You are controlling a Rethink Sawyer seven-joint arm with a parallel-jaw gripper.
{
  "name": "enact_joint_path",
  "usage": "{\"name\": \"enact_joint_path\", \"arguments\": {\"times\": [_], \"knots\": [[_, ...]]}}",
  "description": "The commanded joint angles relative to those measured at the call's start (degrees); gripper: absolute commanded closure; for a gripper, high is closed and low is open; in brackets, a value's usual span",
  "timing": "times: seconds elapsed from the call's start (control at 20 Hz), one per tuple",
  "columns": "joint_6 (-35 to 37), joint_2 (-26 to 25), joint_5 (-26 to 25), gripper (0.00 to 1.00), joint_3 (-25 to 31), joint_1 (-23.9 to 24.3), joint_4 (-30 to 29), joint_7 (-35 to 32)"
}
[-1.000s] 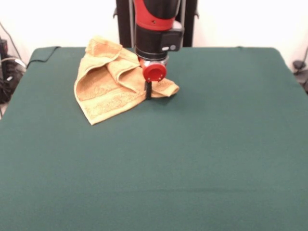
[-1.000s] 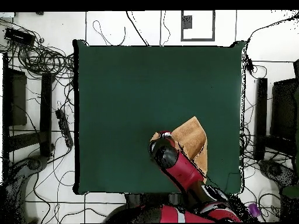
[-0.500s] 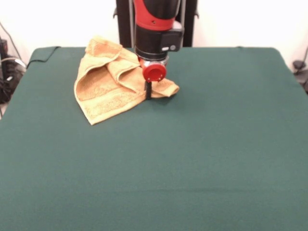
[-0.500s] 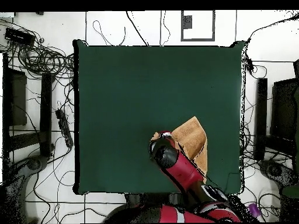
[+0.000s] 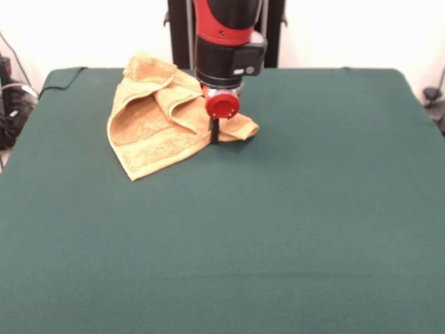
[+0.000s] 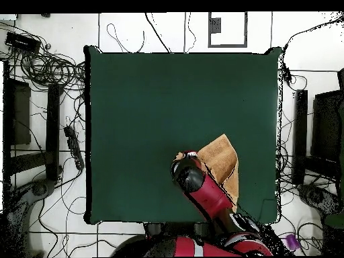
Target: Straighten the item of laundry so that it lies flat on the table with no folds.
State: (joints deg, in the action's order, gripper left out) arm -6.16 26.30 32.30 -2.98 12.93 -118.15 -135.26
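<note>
We see a thick round arm (image 5: 224, 28), glossy red above with a black collar below carrying a small pale label. Under the collar sits a short silver ring, then a bright red round cap (image 5: 222, 105). A thin black hand (image 5: 215, 132) hangs beneath it.

No real change: pincer (image 5: 215, 133) & towel (image 5: 156, 125) hold position; arm (image 6: 205, 191) shifts only a hair.
</note>
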Motion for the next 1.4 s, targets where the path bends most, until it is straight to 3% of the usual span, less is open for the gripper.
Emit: {"name": "enact_joint_path", "arguments": {"times": [0.05,0.2,0.65,1.05,1.4], "knots": [[3.8,-4.8,5.0,1.0,10.1,-2.3,9.8,-11.6],[1.6,-6.2,5.1,1.0,11.1,-2.1,11.0,-12.5],[4.1,-8.4,14.3,1.0,3.9,-10.3,15.5,-12.6],[8.4,-11.7,21.3,1.0,-2.0,-16.1,20.0,-13.0],[14.2,-16.6,28.0,1.0,-9.4,-22.5,26.2,-17.8]]}}
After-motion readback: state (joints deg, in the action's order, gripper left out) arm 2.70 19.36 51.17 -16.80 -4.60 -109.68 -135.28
